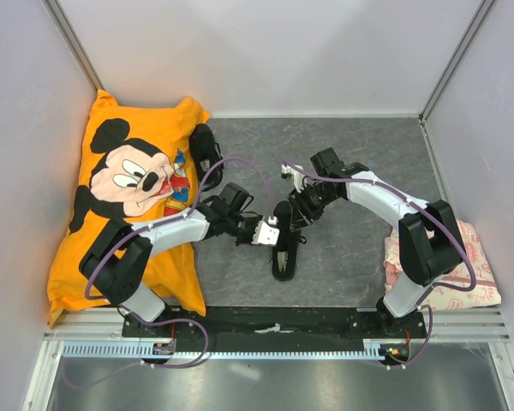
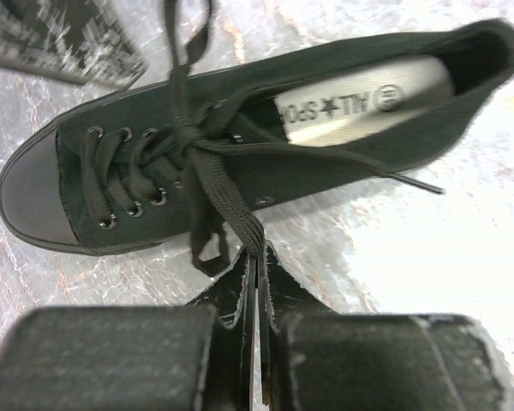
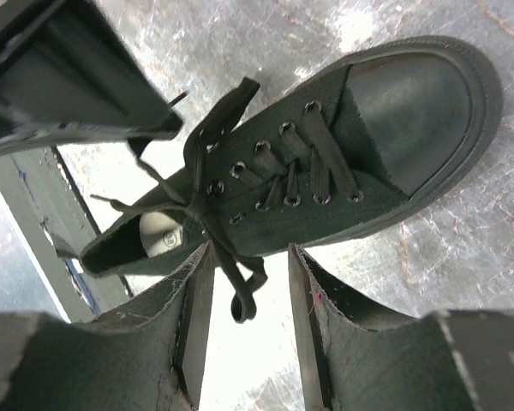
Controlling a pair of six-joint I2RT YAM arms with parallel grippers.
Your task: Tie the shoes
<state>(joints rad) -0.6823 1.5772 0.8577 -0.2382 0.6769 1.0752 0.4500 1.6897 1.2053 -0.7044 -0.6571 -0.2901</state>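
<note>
Tension is the thing to mind in this step: the laces (image 2: 193, 150) of the shoe (image 1: 284, 253) already cross in a knot over the tongue, and I judge the work in hand to be drawing a bow snug. To do it well, both sides should be pulled outward together and kept low, so the knot closes without dragging the shoe or slipping a loop back through. The shoe lies lengthwise, near to far, on the tabletop (image 1: 360, 145) at the middle, between the two arms. A second shoe (image 1: 206, 150) sits far left against the orange pillow (image 1: 128, 188), well apart. The left gripper (image 2: 257, 257) is just beside the shoe's left flank, and its jaws are pressed nearly together, pinching the end of a flat strand (image 2: 231, 210) that runs from the knot. The right gripper (image 3: 250, 250) hovers on the opposite side, its jaws partly open. A small loop (image 3: 244, 295) hangs in the gap between them, gripped by neither side. That loop looks limp, so the right jaws would need to close squarely on it before any pull.
</note>
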